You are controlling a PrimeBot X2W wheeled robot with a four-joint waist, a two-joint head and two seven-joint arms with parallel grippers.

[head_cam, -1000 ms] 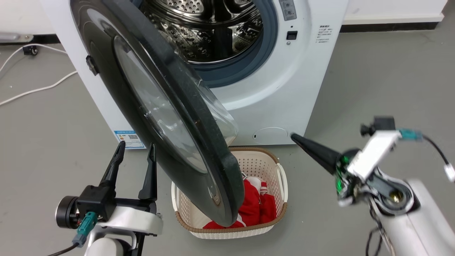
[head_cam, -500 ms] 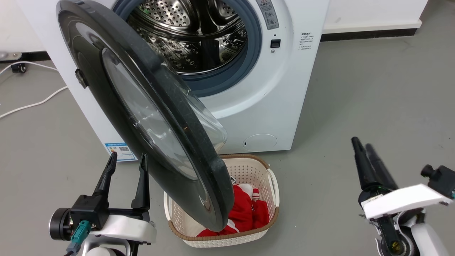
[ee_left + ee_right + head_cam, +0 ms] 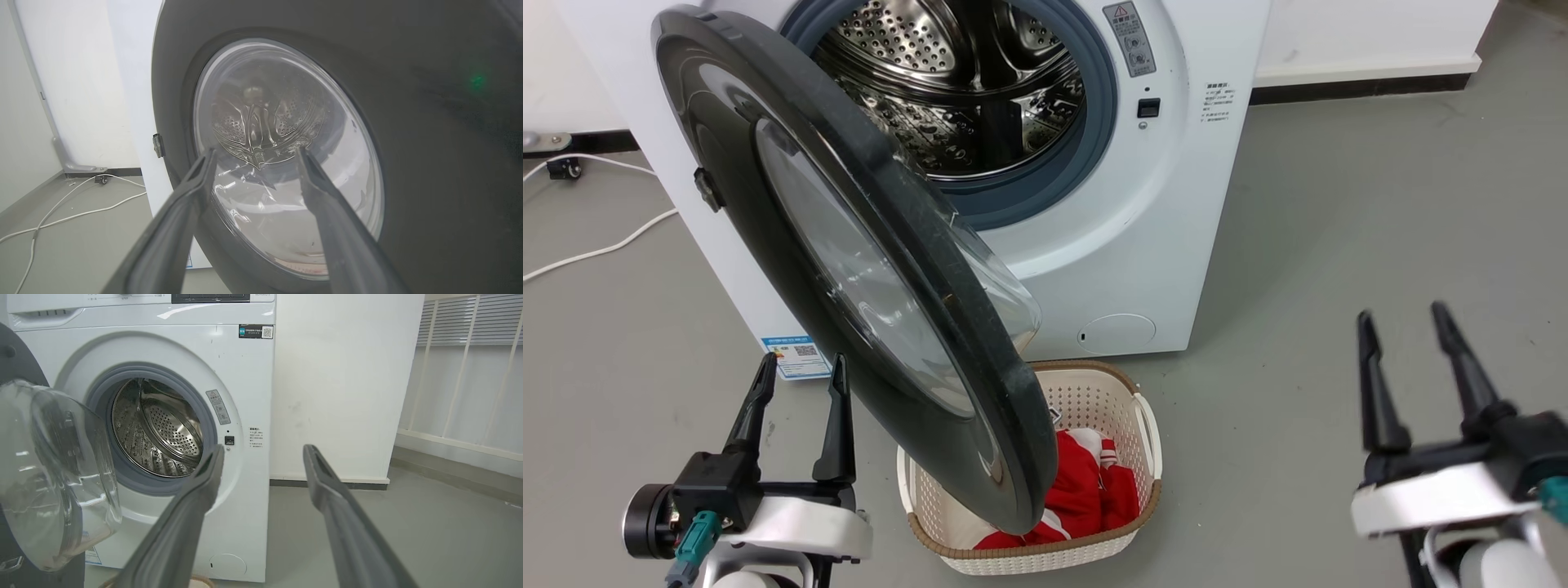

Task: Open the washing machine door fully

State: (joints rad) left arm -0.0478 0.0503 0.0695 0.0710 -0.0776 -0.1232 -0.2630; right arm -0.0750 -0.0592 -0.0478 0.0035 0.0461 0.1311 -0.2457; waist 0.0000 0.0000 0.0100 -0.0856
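"At the front of the washing machine [image 3: 1176, 204], how does the washing machine door [image 3: 849, 269] stand?"

"Swung out on its hinge at the head view's left, at an angle to the front. The steel drum [image 3: 964, 90] and blue-grey gasket [image 3: 1107, 106] are exposed. In that view the door's lower rim overlaps the cream basket [image 3: 1153, 433] on the floor [image 3: 1339, 204]. Red clothing [image 3: 1094, 482] lies in the basket."

"And the left hand [image 3: 802, 361]?"

"Low, just beside the door's outer face. Its wrist view has the fingers pointing at the glass bowl [image 3: 265, 102]. The fingers are parted with nothing between them. No contact with the door is observed."

"And the right hand [image 3: 1401, 314]?"

"Well apart from the door, at the lower right over bare floor. Its fingers are about level and spread wide, holding nothing. Its wrist view faces the machine's front and drum."

"Anything further?"

"A round flap [image 3: 1117, 333] low on the front, closed."
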